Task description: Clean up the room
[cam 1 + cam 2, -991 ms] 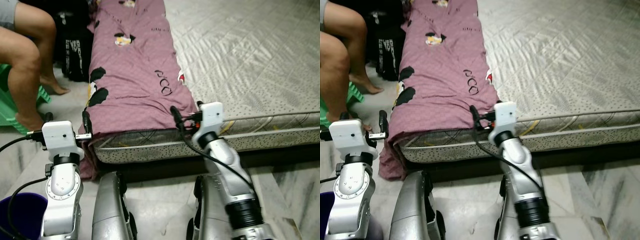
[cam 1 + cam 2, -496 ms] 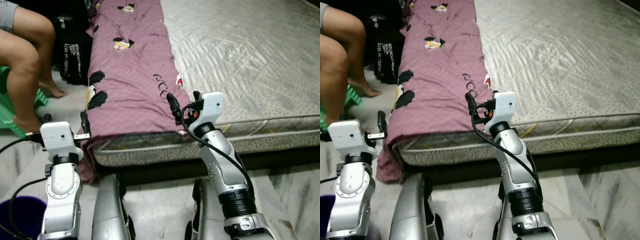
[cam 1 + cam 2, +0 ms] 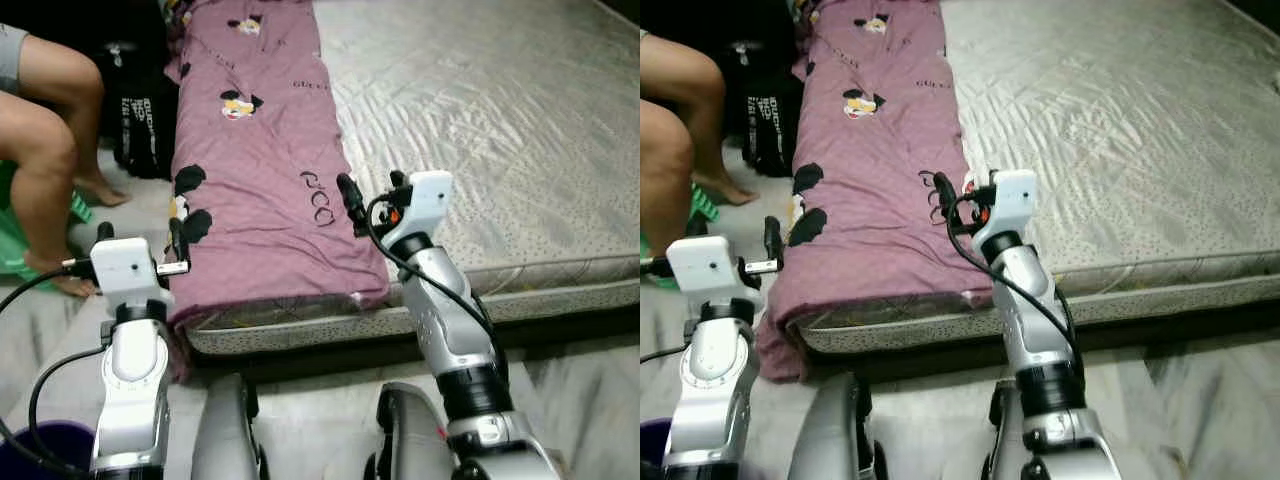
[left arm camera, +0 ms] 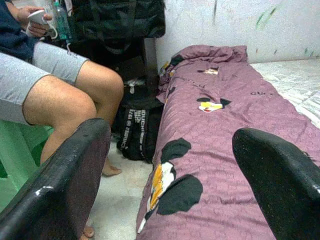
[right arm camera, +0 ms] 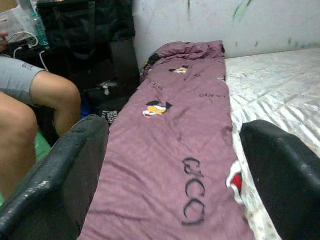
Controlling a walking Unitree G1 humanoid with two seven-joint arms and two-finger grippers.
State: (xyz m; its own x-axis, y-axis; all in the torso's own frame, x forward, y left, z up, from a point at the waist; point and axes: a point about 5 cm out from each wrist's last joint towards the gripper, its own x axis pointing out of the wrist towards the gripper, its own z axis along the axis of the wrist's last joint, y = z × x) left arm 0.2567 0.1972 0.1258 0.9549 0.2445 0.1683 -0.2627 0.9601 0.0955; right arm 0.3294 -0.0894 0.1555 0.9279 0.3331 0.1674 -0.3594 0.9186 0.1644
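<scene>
Purple printed blanket (image 3: 262,170) lies in a long strip along the mattress (image 3: 500,120) edge, its near end drooping over the corner. Right gripper (image 3: 370,195) hovers over the blanket's near right edge, fingers spread wide, holding nothing; left gripper (image 3: 140,238) sits just off the hanging left side, also wide open & empty. Cloth looks soft, light, floppy – prob best pinched at the near corners/hem, one per gripper – else it'll sag & drag

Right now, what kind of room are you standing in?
Most likely a bedroom: a low grey quilted mattress on a pale marble floor, with a purple cartoon-print blanket along its edge and black bags by the wall.
</scene>
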